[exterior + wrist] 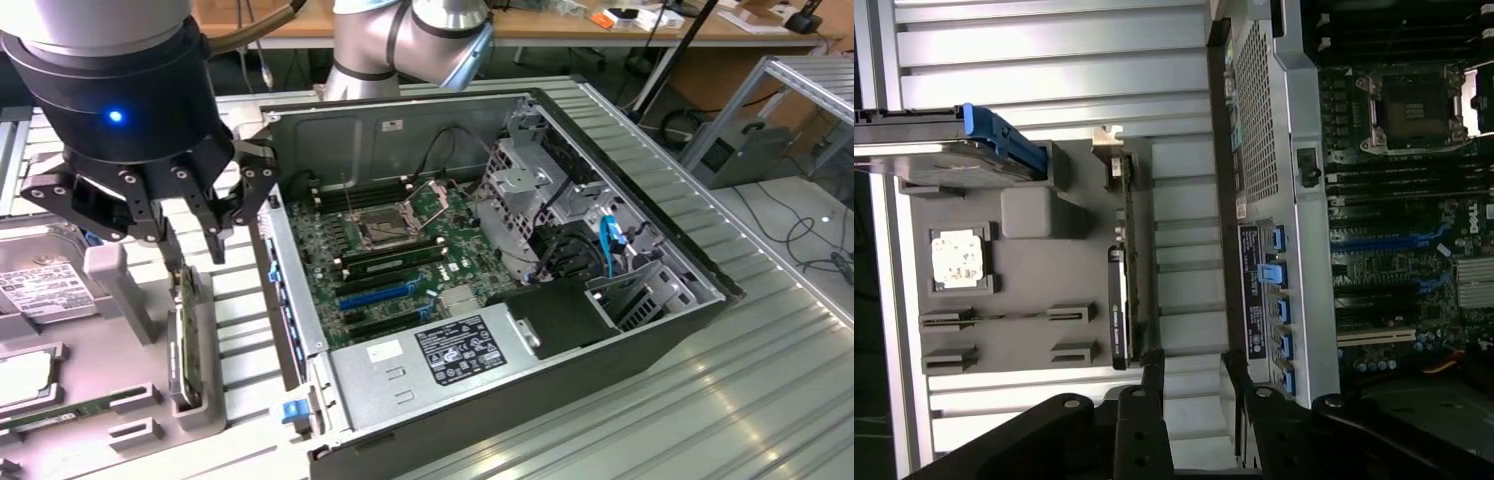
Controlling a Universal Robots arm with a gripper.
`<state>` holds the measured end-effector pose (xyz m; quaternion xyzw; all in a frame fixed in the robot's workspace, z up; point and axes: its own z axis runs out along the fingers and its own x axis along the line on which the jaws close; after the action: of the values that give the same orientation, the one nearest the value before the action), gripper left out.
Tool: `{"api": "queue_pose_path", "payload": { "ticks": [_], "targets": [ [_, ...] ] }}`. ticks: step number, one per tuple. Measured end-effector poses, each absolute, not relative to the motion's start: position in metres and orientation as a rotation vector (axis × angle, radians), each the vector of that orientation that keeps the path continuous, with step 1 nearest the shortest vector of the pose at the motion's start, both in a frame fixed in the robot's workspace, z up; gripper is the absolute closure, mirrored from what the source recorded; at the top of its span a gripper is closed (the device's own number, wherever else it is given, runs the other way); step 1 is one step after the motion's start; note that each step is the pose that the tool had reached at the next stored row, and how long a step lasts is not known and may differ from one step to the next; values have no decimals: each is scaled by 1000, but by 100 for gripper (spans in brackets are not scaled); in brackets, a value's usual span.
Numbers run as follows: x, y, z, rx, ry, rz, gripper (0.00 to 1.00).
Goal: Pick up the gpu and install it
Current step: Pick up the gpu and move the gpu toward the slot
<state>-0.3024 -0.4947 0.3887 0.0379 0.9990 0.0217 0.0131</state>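
- The gpu [187,345] is standing on its long edge in a slot of the grey tray [127,355]. It is sitting beside the open computer case [641,330], not inside it.
- The task is looking barely begun. The card is not lifted and the expansion slots on the motherboard [380,295] are lying bare, so both the pick-up and the install are waiting to be done.
- The hand [187,245] is hovering right above the card, with its fingers [1152,400] partly open and gripping nothing. In the wrist view the card's near end is sitting just beside one fingertip, and I cannot tell whether they are touching.
- Tray and case are resting on the ribbed metal counter [774,400].
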Motion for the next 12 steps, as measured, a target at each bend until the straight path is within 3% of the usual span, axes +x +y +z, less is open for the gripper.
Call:
{"api": "queue_pose_path", "payload": {
  "ticks": [12],
  "targets": [
    [-312,-495,372,118,3113,67,64]
  ]
}}
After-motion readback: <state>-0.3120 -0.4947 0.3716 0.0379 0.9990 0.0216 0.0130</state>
